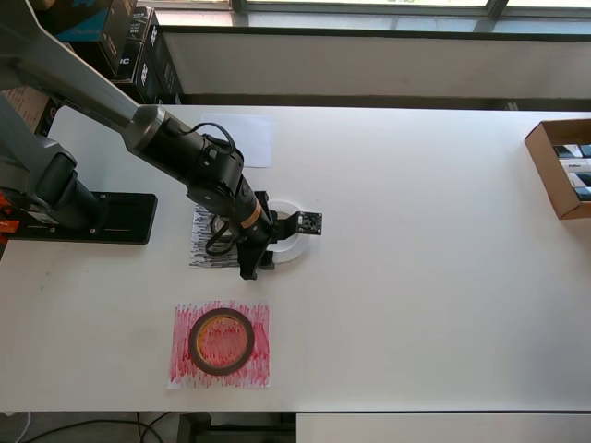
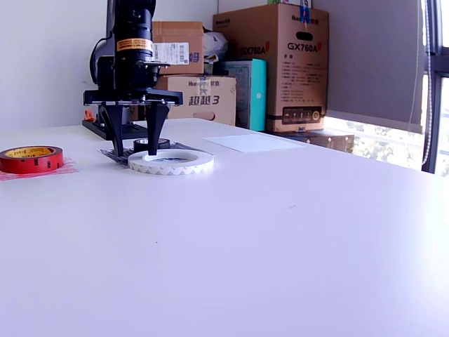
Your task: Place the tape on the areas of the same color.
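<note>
On black sheet [image 1: 205, 242] edge: gripper [image 2: 133, 151] spread wide, empty, one finger inside white ring [image 2: 171, 162].

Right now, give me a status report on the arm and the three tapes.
Gripper open, straddling white ring's near edge. Red roll on red sheet, black roll on black sheet. White sheet bare. Nothing blocking.
</note>
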Action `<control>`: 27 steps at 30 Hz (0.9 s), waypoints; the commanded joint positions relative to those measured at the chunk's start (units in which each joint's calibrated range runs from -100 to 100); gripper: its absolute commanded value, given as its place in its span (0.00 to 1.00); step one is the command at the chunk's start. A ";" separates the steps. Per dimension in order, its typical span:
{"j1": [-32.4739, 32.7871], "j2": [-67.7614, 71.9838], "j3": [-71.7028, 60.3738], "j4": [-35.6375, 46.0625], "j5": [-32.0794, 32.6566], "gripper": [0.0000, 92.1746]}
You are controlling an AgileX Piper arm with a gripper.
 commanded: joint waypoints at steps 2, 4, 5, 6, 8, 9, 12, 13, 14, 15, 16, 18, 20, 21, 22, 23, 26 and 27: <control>0.20 -0.45 -0.06 0.34 0.16 0.65; 0.20 -0.26 -0.25 0.34 1.55 0.65; 0.20 -0.08 -0.34 0.34 1.88 0.65; 0.20 0.21 -0.43 0.34 1.96 0.65; 0.20 0.58 -0.43 0.34 2.37 0.65; 0.20 0.77 -0.43 0.34 2.53 0.65; 0.20 1.14 -0.43 0.34 2.62 0.65; 0.20 1.23 -0.43 0.34 2.62 0.65; 0.20 1.33 -0.43 0.34 2.62 0.65; 0.20 1.42 -0.43 0.34 2.62 0.65; 0.20 1.51 -0.43 0.34 2.62 0.65; 0.12 1.80 -0.43 0.34 2.70 0.64; 0.12 1.98 -0.43 0.34 2.70 0.64; 0.12 2.08 -0.43 0.34 2.70 0.64; 0.12 2.17 -0.43 0.34 2.70 0.64; 0.12 2.17 -0.43 0.34 2.70 0.64; 0.12 2.36 -0.43 0.34 2.70 0.64; 0.12 2.54 -0.43 0.34 2.70 0.64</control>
